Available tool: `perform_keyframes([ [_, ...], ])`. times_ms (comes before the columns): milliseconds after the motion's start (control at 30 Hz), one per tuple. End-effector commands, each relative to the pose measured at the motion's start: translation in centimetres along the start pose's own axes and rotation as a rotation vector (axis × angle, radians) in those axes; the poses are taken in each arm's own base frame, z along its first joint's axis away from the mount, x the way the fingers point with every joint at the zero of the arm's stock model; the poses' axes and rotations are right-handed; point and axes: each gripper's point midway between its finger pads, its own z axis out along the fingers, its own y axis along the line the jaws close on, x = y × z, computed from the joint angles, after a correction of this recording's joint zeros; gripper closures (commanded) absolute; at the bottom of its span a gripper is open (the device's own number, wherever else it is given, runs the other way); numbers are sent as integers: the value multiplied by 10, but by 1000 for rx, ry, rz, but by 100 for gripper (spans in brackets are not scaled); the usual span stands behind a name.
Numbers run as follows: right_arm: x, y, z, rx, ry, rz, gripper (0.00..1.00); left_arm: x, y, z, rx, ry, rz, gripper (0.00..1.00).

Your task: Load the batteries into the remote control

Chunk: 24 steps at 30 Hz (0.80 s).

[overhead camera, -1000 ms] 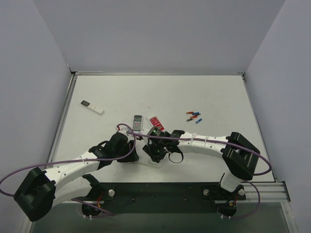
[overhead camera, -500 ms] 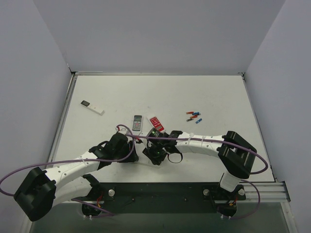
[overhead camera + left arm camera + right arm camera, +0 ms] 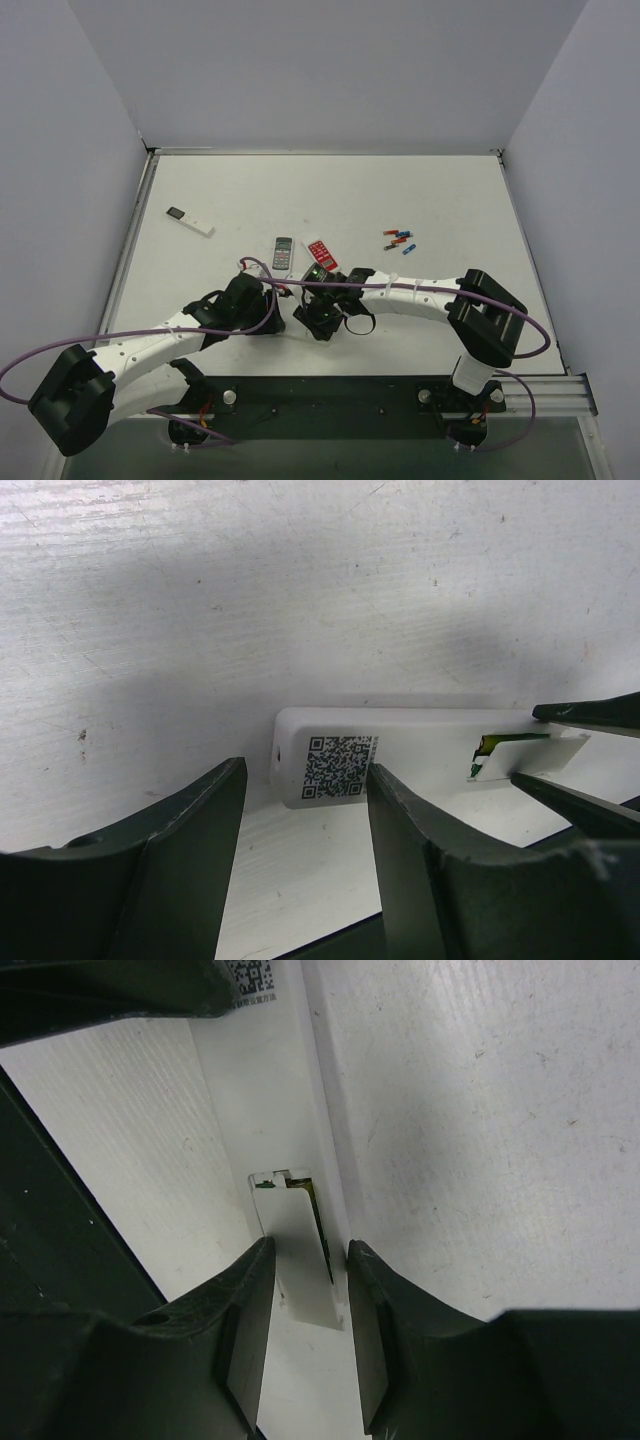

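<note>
Pale lilac walls close in a white table [image 3: 440, 200] on three sides, seen from above. Two white-and-black robot arms reach in from the near edge and meet near the middle front of the table.

Between them lies the long, slim white plastic remote control [image 3: 420, 760]. It rests flat on the table with its back facing up, and a square printed code sits near one end. From above it is almost hidden under the two wrists.

The left gripper [image 3: 305, 775] hangs low over the coded end of the remote. Its two dark fingers [image 3: 190, 860] are spread apart, and they hold nothing. One finger overlaps the remote's body in the wrist view.

The right gripper [image 3: 308, 1260] is at the other end. Its fingers [image 3: 250, 1330] are drawn close together and pinch the narrow white battery cover [image 3: 298, 1220] by its long edges. The cover sits slid partway off its slot. A sliver of green [image 3: 487, 745] shows in the gap, too small to identify.

The batteries [image 3: 399, 240] are tiny cylinders in red, blue and green. They lie in a loose cluster to the right of centre, farther back on the table and well apart from both grippers.

Just behind the grippers lie a short grey-faced remote with a dark screen [image 3: 283, 253] and, beside it, a small red rectangular pad with pale dots [image 3: 321, 252]. Far to the left lies a slim white stick with a black end [image 3: 190, 222].
</note>
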Motion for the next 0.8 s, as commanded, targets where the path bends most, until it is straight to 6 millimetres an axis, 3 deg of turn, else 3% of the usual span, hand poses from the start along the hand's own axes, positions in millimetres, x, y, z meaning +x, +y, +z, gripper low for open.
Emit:
perform_keyframes([
  [0,-5,2,-11,-12,3,-23,69,-9,-11,-1,44,-39,7,39],
  [333,-21,3,-31,-12,-60,-28,66,-10,-11,-2,45,-42,6,39],
  [600,-23,-3,-29,-8,-65,-23,80,-9,-11,-1,45,-40,7,39],
  [767,-20,-1,-21,-14,-43,-35,81,-10,-11,-1,46,-41,7,39],
])
